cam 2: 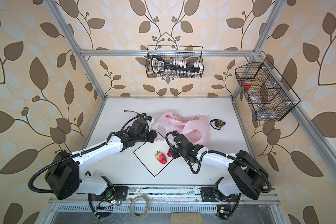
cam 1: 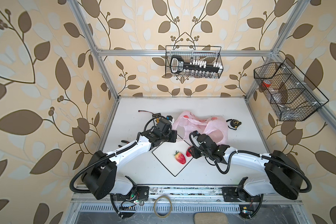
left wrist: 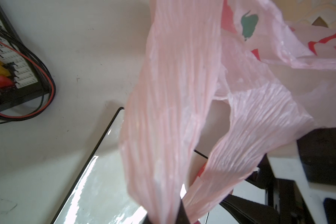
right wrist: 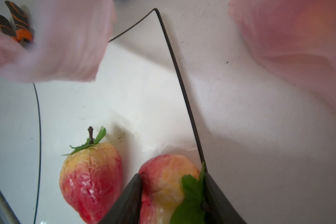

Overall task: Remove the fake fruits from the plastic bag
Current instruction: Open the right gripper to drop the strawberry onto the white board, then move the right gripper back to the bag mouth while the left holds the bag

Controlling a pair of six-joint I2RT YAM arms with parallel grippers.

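Two fake fruits (cam 1: 180, 157) on the plate (cam 1: 164, 166), one within right pincer (right wrist: 171, 174), grip unclear; left pincer (left wrist: 166, 217) tight on plastic bag (left wrist: 173, 97).

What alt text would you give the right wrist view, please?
The right gripper flanks a red-and-yellow fake fruit on a black-rimmed white plate, a second fake fruit beside it. Blurred folds of the pink plastic bag frame the scene.

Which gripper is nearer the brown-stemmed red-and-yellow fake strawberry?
Right. Right gripper straddles another fruit beside the strawberry; left gripper pinches the pink plastic bag at the white plate's far corner.
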